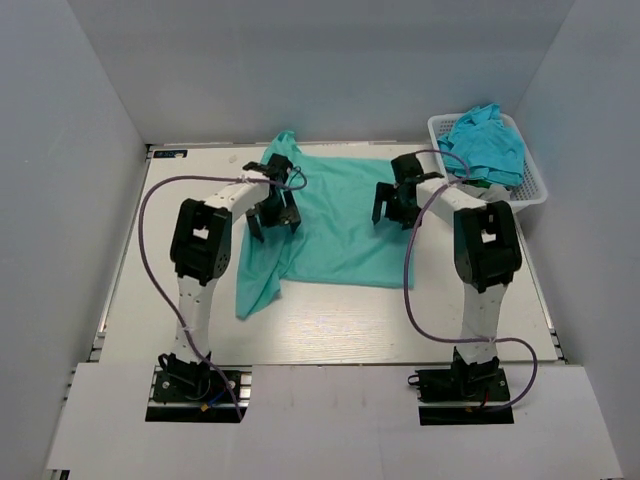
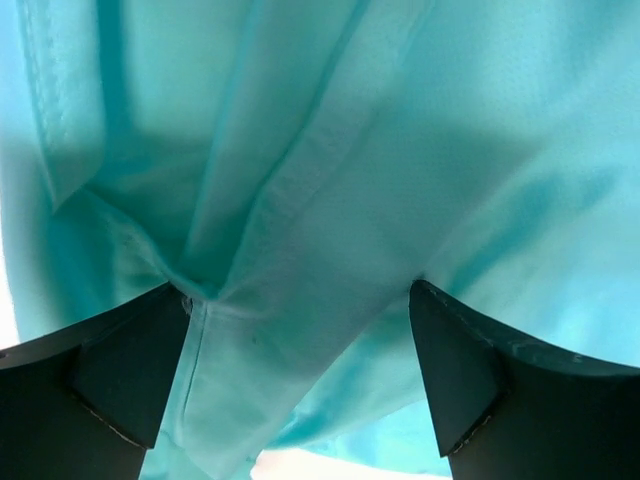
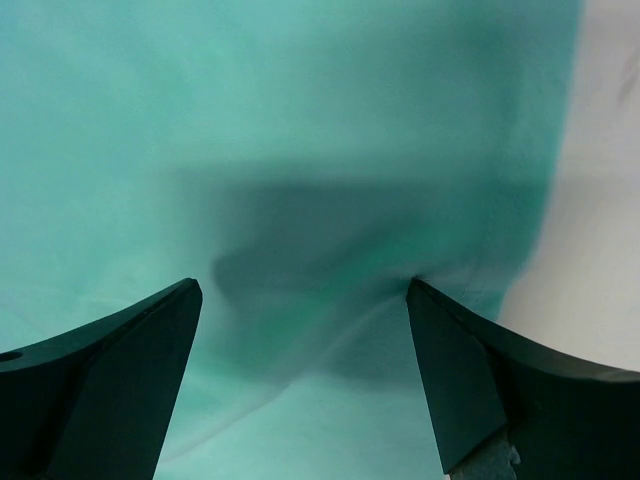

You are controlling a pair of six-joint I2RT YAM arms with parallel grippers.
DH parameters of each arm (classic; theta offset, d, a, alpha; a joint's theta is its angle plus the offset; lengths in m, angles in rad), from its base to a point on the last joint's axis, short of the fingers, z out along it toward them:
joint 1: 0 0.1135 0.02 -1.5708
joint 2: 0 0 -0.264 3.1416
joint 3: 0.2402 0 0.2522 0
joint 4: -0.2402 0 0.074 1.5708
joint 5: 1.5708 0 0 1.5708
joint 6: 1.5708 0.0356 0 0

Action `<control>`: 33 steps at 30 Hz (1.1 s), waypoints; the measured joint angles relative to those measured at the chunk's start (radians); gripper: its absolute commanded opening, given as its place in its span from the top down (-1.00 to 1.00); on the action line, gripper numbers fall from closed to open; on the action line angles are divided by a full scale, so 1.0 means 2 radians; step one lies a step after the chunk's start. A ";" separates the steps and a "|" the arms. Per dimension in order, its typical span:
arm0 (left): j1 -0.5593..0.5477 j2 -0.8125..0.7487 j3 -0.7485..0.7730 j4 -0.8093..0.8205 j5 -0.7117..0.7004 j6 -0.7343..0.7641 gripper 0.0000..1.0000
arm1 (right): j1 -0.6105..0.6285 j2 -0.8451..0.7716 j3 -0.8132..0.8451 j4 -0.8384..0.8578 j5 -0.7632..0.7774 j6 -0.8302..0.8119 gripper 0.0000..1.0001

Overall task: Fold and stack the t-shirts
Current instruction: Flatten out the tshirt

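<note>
Teal cotton under left claw (image 1: 274,222) and right claw (image 1: 396,212), both spread wide, gripping nothing
I see one thin, soft t-shirt (image 1: 340,235) lying on the pale counter (image 1: 330,325), smooth at right, rumpled with hemmed seams at left; crumpled bluer t-shirts (image 1: 488,145) heap in the white mesh basket (image 1: 537,190) at the far right corner
</note>
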 measured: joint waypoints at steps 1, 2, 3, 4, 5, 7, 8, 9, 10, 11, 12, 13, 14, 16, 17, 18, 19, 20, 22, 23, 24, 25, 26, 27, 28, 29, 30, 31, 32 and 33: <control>0.005 0.024 0.044 -0.010 0.000 0.009 -1.00 | -0.007 0.015 0.025 -0.006 0.002 -0.001 -0.80; 0.009 0.046 0.084 -0.012 0.000 0.017 -1.00 | -0.015 0.033 0.055 -0.014 0.003 -0.004 -0.80; 0.012 0.066 0.121 -0.011 0.000 0.025 -1.00 | -0.022 0.053 0.090 -0.025 0.005 -0.008 -0.80; 0.015 0.081 0.154 -0.012 0.000 0.031 -1.00 | -0.028 0.067 0.120 -0.034 0.006 -0.014 -0.80; 0.018 0.091 0.178 -0.014 -0.002 0.037 -1.00 | -0.032 0.077 0.143 -0.037 0.008 -0.019 -0.80; 0.022 0.086 0.196 -0.015 -0.011 0.047 -1.00 | -0.038 0.078 0.168 -0.042 0.014 -0.031 -0.80; 0.023 0.074 0.194 -0.018 -0.016 0.050 -1.00 | -0.038 0.069 0.172 -0.044 0.014 -0.035 -0.80; 0.023 0.056 0.181 -0.017 -0.023 0.054 -1.00 | -0.036 0.058 0.170 -0.045 0.014 -0.039 -0.80; 0.023 0.033 0.156 -0.012 -0.027 0.055 -1.00 | -0.035 0.045 0.164 -0.046 0.014 -0.041 -0.80; 0.023 -0.004 0.117 -0.009 -0.032 0.055 -1.00 | -0.032 0.023 0.148 -0.043 0.013 -0.043 -0.80; 0.023 -0.039 0.077 -0.009 -0.036 0.054 -1.00 | -0.030 0.001 0.129 -0.042 0.012 -0.043 -0.80; 0.022 -0.075 0.036 -0.009 -0.039 0.051 -1.00 | -0.027 -0.026 0.103 -0.038 0.012 -0.043 -0.80; 0.020 -0.113 -0.006 -0.014 -0.041 0.046 -1.00 | -0.025 -0.051 0.075 -0.035 0.010 -0.043 -0.80; 0.017 -0.185 -0.093 -0.019 -0.046 0.035 -1.00 | -0.021 -0.105 0.018 -0.037 0.008 -0.040 -0.80; 0.014 -0.213 -0.132 -0.024 -0.045 0.030 -1.00 | -0.020 -0.128 -0.013 -0.030 0.007 -0.038 -0.80; 0.012 -0.235 -0.166 -0.025 -0.043 0.025 -1.00 | -0.020 -0.148 -0.040 -0.032 0.006 -0.035 -0.80; 0.010 -0.258 -0.203 -0.026 -0.038 0.020 -1.00 | -0.021 -0.165 -0.065 -0.031 0.007 -0.032 -0.80; 0.008 -0.277 -0.238 -0.028 -0.032 0.015 -1.00 | -0.022 -0.180 -0.089 -0.030 0.009 -0.027 -0.80; 0.005 -0.306 -0.298 -0.027 -0.022 0.009 -0.97 | -0.023 -0.208 -0.136 -0.034 0.014 -0.021 -0.80; 0.004 -0.317 -0.322 -0.027 -0.018 0.006 -0.95 | -0.024 -0.219 -0.156 -0.036 0.016 -0.015 -0.80; 0.005 -0.324 -0.341 -0.025 -0.014 0.003 -0.92 | -0.025 -0.228 -0.171 -0.038 0.016 -0.011 -0.80; 0.005 -0.330 -0.357 -0.021 -0.009 0.001 -0.92 | -0.025 -0.236 -0.185 -0.039 0.018 -0.007 -0.80; 0.005 -0.331 -0.366 -0.017 -0.006 -0.001 -0.90 | -0.025 -0.242 -0.194 -0.040 0.018 -0.003 -0.80; 0.005 -0.329 -0.369 -0.013 -0.003 -0.002 -0.87 | -0.025 -0.247 -0.201 -0.040 0.018 0.001 -0.80; 0.005 -0.325 -0.370 -0.003 -0.002 -0.003 -0.87 | -0.026 -0.249 -0.205 -0.039 0.018 0.003 -0.80; 0.005 -0.320 -0.370 0.008 -0.001 -0.003 -0.87 | -0.026 -0.249 -0.207 -0.039 0.018 0.004 -0.80; 0.005 -0.314 -0.370 0.019 -0.002 -0.003 -0.80 | -0.027 -0.249 -0.207 -0.038 0.017 0.005 -0.80; 0.005 -0.305 -0.369 0.028 -0.005 -0.003 -0.75 | -0.027 -0.248 -0.208 -0.036 0.017 0.007 -0.80; 0.005 -0.294 -0.366 0.035 -0.011 -0.004 -0.67 | -0.027 -0.248 -0.208 -0.034 0.015 0.008 -0.80; 0.007 -0.278 -0.360 0.041 -0.018 -0.004 -0.60 | -0.027 -0.246 -0.208 -0.031 0.014 0.009 -0.80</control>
